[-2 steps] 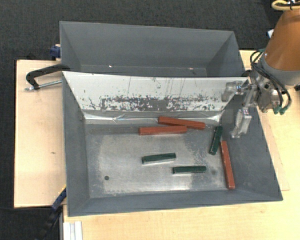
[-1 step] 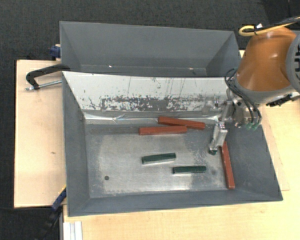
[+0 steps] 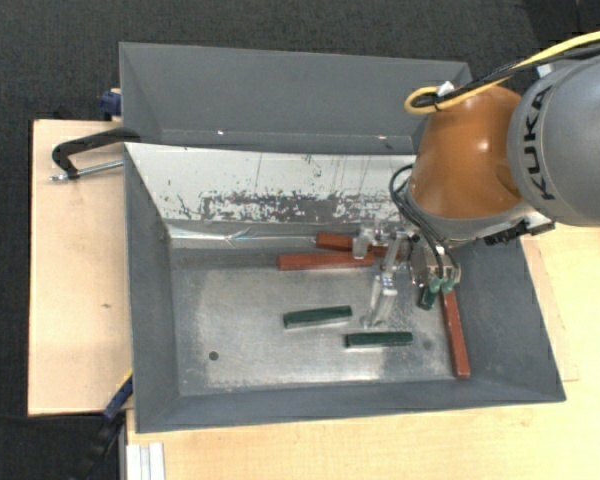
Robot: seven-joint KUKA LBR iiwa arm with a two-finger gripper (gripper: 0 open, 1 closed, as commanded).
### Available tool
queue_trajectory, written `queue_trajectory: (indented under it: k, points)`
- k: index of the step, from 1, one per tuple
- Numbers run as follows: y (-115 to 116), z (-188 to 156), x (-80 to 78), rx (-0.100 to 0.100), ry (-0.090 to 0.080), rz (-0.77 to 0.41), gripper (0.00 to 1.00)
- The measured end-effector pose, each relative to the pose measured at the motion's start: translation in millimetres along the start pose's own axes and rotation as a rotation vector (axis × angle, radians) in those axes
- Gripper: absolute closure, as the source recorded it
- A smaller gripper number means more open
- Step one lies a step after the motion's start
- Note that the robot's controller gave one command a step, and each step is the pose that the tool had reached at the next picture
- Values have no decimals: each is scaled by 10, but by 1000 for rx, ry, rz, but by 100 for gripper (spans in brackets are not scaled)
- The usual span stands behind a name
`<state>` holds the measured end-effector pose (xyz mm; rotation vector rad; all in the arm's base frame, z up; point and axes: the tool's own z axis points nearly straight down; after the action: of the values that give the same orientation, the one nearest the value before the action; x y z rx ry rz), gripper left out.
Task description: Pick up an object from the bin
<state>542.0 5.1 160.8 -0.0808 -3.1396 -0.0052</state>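
Hovering low by the grey bin's (image 3: 150, 298) right side, the gripper (image 3: 383, 303) hangs just above a dark green bar (image 3: 378, 339) near the front wall, probably because that bar lies flat with room around it. Parted or closed, I cannot tell.

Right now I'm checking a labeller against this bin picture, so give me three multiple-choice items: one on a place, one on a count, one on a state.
1. Where in the bin is the gripper?
A. by the left wall
B. right of middle, by the green bars
C. at the front left corner

2. How many green bars are there?
A. one
B. three
C. four

3. How do the green bars lie?
A. stacked
B. standing upright
C. flat and apart

Key: 1 B, it hangs between two of the bars; 2 B, a third green one is partly hidden beside the gripper; 3 C, bare floor shows between them.
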Motion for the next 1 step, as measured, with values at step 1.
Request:
queue_trajectory:
  k: [1]
  points:
    - [-256, 18, 81, 3, -1, -66, 0]
